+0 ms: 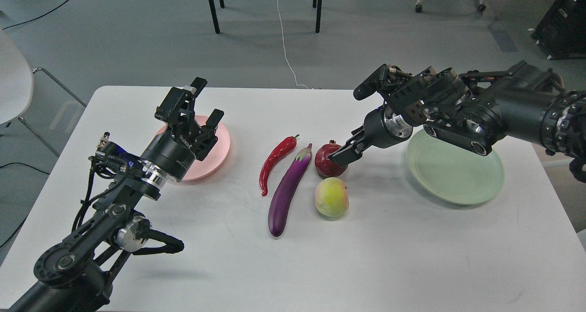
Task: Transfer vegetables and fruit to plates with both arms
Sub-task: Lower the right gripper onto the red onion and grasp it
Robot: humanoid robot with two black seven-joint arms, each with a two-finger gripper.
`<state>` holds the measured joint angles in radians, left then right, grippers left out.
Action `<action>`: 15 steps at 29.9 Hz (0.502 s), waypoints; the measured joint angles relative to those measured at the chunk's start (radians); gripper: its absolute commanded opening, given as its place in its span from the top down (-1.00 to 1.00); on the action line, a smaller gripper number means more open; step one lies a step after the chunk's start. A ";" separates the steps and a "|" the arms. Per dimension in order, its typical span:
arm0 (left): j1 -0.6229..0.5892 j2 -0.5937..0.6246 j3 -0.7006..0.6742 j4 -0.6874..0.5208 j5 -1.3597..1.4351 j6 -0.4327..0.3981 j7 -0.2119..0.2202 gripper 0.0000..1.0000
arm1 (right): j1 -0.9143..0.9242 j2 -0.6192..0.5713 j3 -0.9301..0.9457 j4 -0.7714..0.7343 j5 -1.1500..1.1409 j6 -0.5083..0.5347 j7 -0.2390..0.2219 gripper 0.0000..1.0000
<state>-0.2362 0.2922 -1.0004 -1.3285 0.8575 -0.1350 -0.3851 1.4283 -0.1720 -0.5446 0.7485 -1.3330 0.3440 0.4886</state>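
White lettering marks the left end effector (201,102), too small to read; its fingers stand spread apart over the pale pink plate (219,152), grasping nothing. The right end effector (342,155) reaches the dark-red pomegranate (327,163) — whether it is clenched cannot be told. Mid-bench lie a curved glossy red chili (274,161), a long purple eggplant (288,190) just beside it, and a yellow-green mango (331,196). The pale green plate (453,174) sits right, near the white bench (366,266) edge — the near side lies bare.

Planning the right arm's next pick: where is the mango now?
Head view: the mango lies mid-table, just right of the eggplant, directly in front of the pomegranate.
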 measured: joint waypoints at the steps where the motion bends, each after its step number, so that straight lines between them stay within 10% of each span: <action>1: 0.000 0.000 0.000 0.000 0.000 0.000 0.000 -0.96 | -0.007 0.004 0.000 -0.003 0.000 -0.013 0.000 -0.97; 15: 0.000 0.007 -0.003 -0.002 0.000 0.000 0.000 -0.96 | -0.063 0.071 -0.004 -0.071 0.000 -0.125 0.000 -0.96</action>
<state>-0.2363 0.2989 -1.0032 -1.3300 0.8575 -0.1352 -0.3852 1.3657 -0.1009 -0.5484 0.6770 -1.3330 0.2189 0.4886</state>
